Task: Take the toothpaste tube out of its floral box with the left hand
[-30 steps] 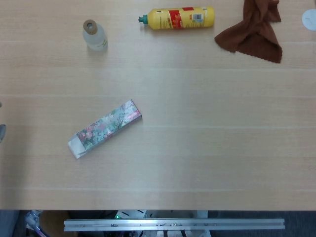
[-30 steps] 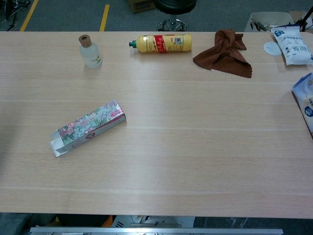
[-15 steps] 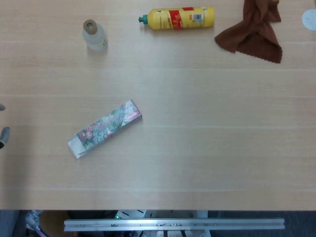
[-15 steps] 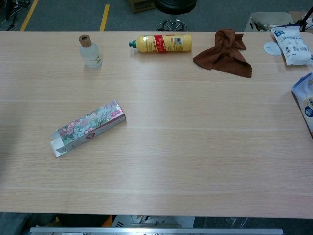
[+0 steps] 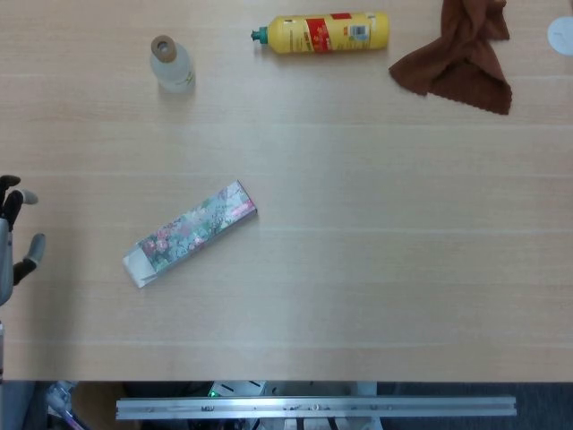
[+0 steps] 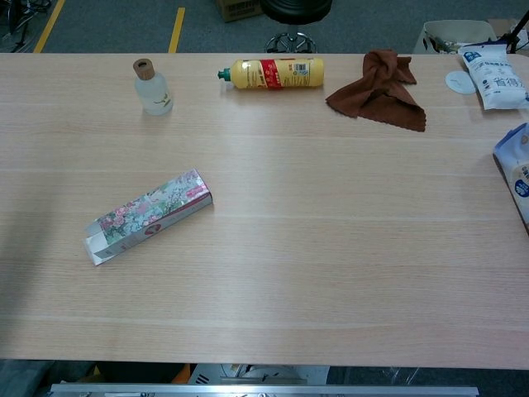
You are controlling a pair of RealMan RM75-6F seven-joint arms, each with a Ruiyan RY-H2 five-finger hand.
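The floral box (image 5: 190, 233) lies flat on the wooden table (image 5: 358, 269), slanted, its open white flap end toward the near left. It also shows in the chest view as the floral box (image 6: 149, 216). No toothpaste tube shows outside it. My left hand (image 5: 12, 237) enters at the left edge of the head view, fingers apart and holding nothing, well left of the box. The chest view does not show this hand. My right hand appears in neither view.
At the far side stand a small clear bottle with a cork cap (image 5: 170, 64), a yellow bottle lying on its side (image 5: 327, 32) and a crumpled brown cloth (image 5: 461, 58). White and blue packets (image 6: 496, 76) lie at the far right edge.
My left hand has come further into the head view from the left edge, toward the box. The box and other objects have not moved.
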